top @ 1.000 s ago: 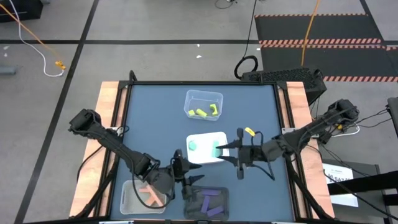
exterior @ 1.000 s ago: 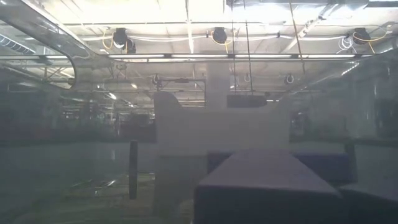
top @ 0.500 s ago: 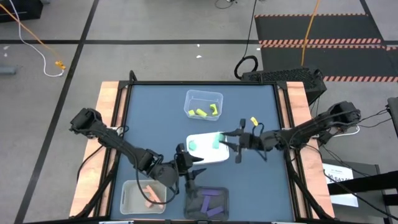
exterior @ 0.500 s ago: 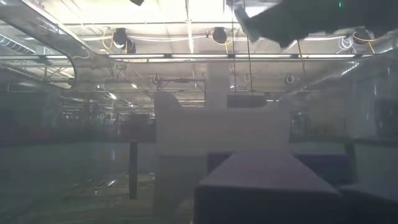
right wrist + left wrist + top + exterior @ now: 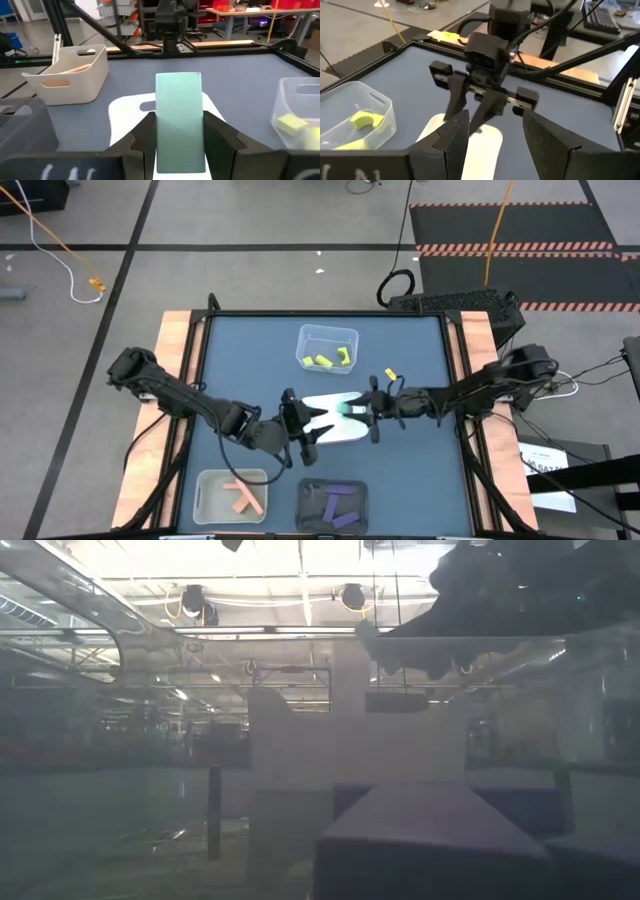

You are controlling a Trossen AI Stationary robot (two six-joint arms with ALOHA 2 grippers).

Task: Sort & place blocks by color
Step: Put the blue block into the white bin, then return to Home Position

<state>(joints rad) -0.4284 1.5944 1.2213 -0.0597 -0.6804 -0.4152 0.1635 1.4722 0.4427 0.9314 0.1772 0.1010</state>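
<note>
1. Since a second ago, the right gripper (image 5: 356,409) has been carried from the right edge of the white tray (image 5: 335,432) in over the tray's far half, and the left gripper (image 5: 311,423) has been brought up from the near edge of the tabletop (image 5: 255,350), beside the black tray (image 5: 333,505), to the white tray's left side.
2. A teal bar (image 5: 180,117) is clamped between the right gripper's fingers (image 5: 142,137); it stands upright between the jaws, its upper part rising clear above them, and the jaws are held narrowly apart by it.
3. The teal bar is held above the white tray, which lies near the middle of the tabletop.
4. The left gripper's fingers (image 5: 454,133) are set partly apart with nothing between them, above the tray's left part and facing the right gripper close by.
5. Yellow-green blocks (image 5: 326,360) lie in the clear tray (image 5: 327,347) toward the far edge of the tabletop.
6. One yellow tag is fixed on the right arm's cable loop.
7. Salmon-orange blocks (image 5: 242,496) lie in the white bin (image 5: 230,495) at the near left corner, and purple blocks (image 5: 337,505) lie in the black tray beside it at the near edge.
</note>
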